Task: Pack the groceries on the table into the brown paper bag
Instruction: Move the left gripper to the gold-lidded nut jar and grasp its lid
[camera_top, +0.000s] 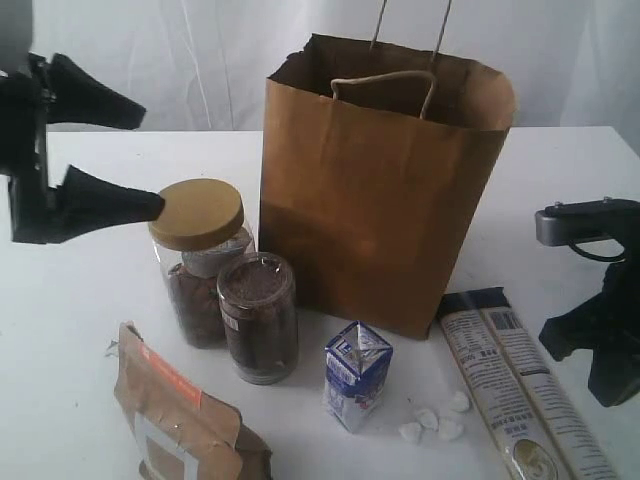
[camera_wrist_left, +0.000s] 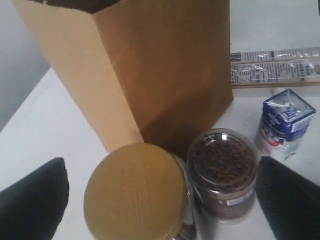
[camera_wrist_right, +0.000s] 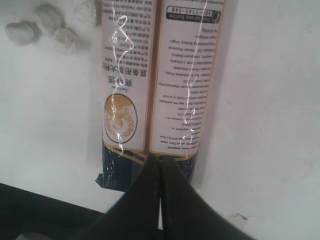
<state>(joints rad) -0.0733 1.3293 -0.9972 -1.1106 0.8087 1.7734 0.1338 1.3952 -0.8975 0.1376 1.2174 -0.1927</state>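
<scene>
Up front, kraft pouch (camera_top: 185, 420), carton (camera_top: 357, 375) and long packet (camera_top: 520, 390) sit on the table (camera_top: 70, 310). Right gripper (camera_wrist_right: 160, 162) pinched together at the packet's end. Further back, left gripper (camera_top: 152, 158) gapes wide above the tan-lid jar (camera_top: 197, 215) and dark jar (camera_top: 258, 315), next to the upright brown bag (camera_top: 380, 190).

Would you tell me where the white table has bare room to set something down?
Bare white tabletop lies left of the clear jar with tan lid, behind the kraft pouch with orange strip. More lies right of the tall brown paper bag, beyond the long printed packet. It is crowded directly in front of the bag.
</scene>
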